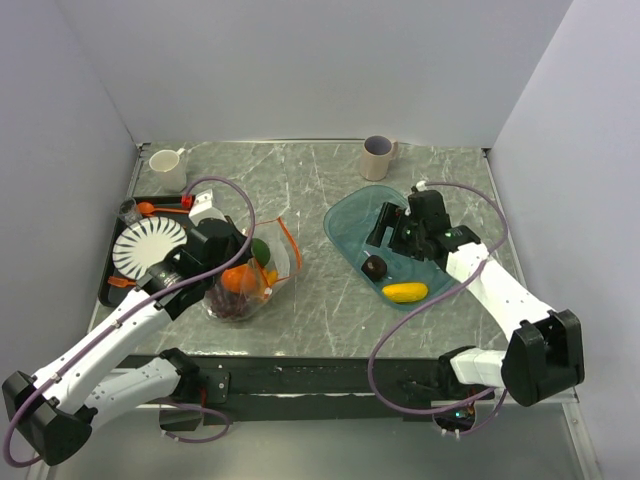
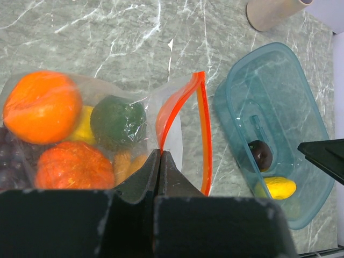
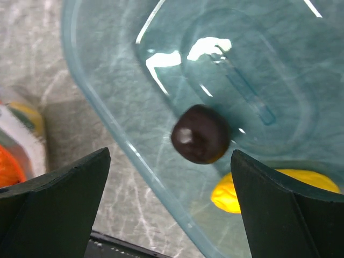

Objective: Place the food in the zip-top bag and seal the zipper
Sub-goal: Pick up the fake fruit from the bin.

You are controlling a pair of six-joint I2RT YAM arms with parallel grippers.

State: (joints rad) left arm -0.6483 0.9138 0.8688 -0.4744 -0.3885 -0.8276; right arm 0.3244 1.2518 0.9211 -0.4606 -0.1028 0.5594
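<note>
Zip-top bag (image 1: 245, 285) of clear, crinkly plastic, lower left of centre in the overhead view, slumped on the veined grey marble table (image 1: 320, 190) and bulging with rounded toy fruit: a pebbled orange (image 2: 40, 105), a dark green avocado (image 2: 117, 121), a yellow lemon (image 2: 83, 129), purple grapes (image 2: 6, 161) at the wrist frame's left edge. Orange-red zipper (image 2: 201, 134) arched apart, mouth gaping. Left gripper (image 2: 161, 154) clamped tight on the bag's lip at the strip's near end. To the right, a translucent teal bowl (image 1: 350, 215), smooth and round-cornered, holding a glossy dark plum (image 3: 200, 134) and a yellow banana-like piece (image 3: 231, 196). Right gripper (image 1: 400, 235) spread wide above the plum, fingers clear of it on either side. Top of frame: a beige cup (image 1: 378, 157) and a white mug (image 1: 168, 168); far left, a striped white plate (image 1: 148, 245) on a black tray (image 1: 104, 272).
</note>
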